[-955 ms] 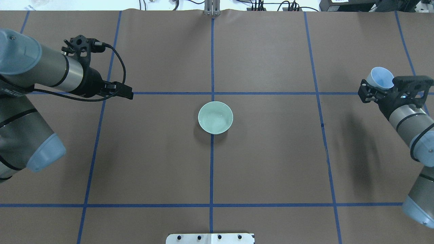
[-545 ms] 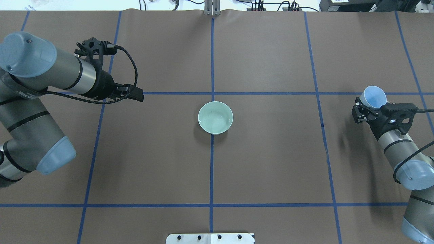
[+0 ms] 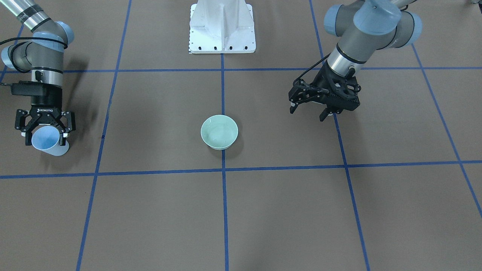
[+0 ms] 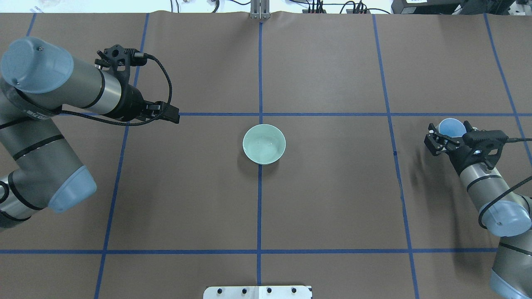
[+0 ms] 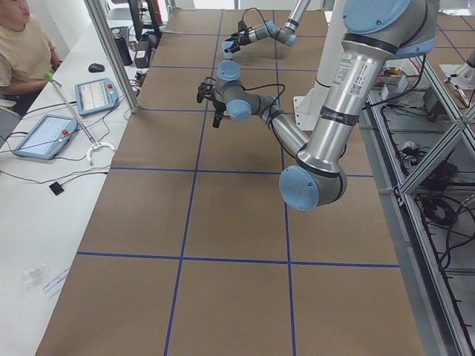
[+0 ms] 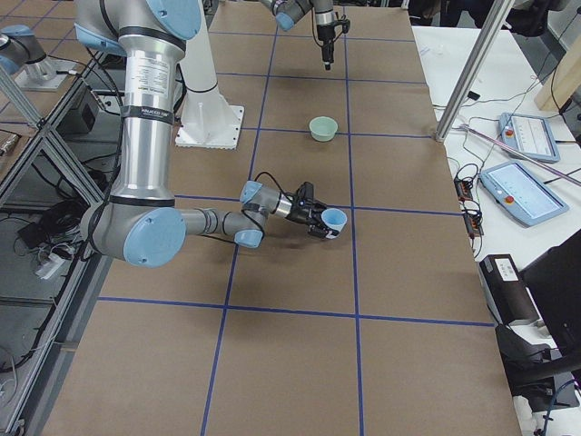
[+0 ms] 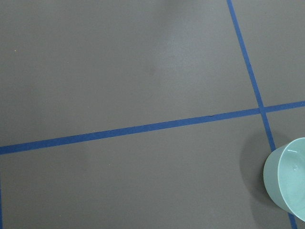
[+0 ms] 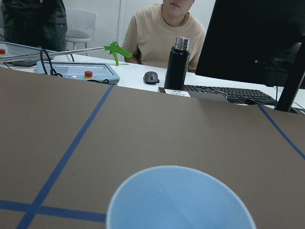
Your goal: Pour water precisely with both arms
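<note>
Brown-papered table (image 4: 332,199), blue tape grid. Water (image 4: 266,143): faint glints in green bowl (image 4: 245,146) at centre, probably poured already. Light blue cup (image 3: 47,146): seemingly empty, released between right gripper's open fingers, well apart from bowl. Left gripper (image 3: 308,113): fingers spread, empty. Remaining: right gripper's withdrawal from cup.

We are in a robotics lab: robot arms (image 4: 62,89) reach over a desk (image 4: 332,199) papered brown and gridded with blue tape (image 4: 259,207), and past its far edge a second white desk (image 5: 22,237) carries teach pendants (image 5: 93,95), a monitor (image 8: 257,43), a keyboard (image 8: 224,91) and a mouse (image 8: 151,77), with a person (image 8: 164,33) seated there.
</note>
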Controlling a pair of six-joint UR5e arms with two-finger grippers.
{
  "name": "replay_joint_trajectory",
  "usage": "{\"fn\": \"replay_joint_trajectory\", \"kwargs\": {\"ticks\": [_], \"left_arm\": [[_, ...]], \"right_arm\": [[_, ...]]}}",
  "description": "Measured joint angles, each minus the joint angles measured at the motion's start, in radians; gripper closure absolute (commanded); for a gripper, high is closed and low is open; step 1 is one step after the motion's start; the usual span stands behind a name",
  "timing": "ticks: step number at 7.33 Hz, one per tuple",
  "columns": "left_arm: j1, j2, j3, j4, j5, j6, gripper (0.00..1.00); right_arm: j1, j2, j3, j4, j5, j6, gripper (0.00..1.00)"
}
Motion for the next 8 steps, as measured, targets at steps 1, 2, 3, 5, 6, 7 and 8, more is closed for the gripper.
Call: {"fn": "replay_joint_trajectory", "kwargs": {"ticks": [1,2,3,5,6,7,8], "left_arm": [[0.003,-0.002,0.0,0.0,0.001,-0.005,0.0],[0.006,-0.005,0.0,0.0,0.001,-0.011,0.0],[0.012,-0.01,0.0,0.0,0.002,-0.022,0.0],[0.034,-0.025,0.006,0.007,0.005,-0.083,0.0],[0.05,-0.057,0.011,0.051,0.023,-0.148,0.0],[0.09,-0.116,0.015,0.14,0.076,-0.224,0.0],[0.135,-0.171,0.026,0.216,0.134,-0.275,0.0]], "right_arm": [[0.002,-0.006,0.001,0.024,0.0,-0.005,0.0],[0.005,-0.011,0.007,0.036,0.003,-0.011,0.0],[0.023,-0.016,0.021,0.041,0.025,-0.023,0.0],[0.153,-0.014,0.047,0.038,0.229,-0.07,0.0],[0.265,-0.007,0.048,0.031,0.423,-0.104,0.0],[0.413,-0.003,0.048,0.011,0.676,-0.166,0.0],[0.56,0.009,0.049,-0.045,0.916,-0.235,0.0]]}}
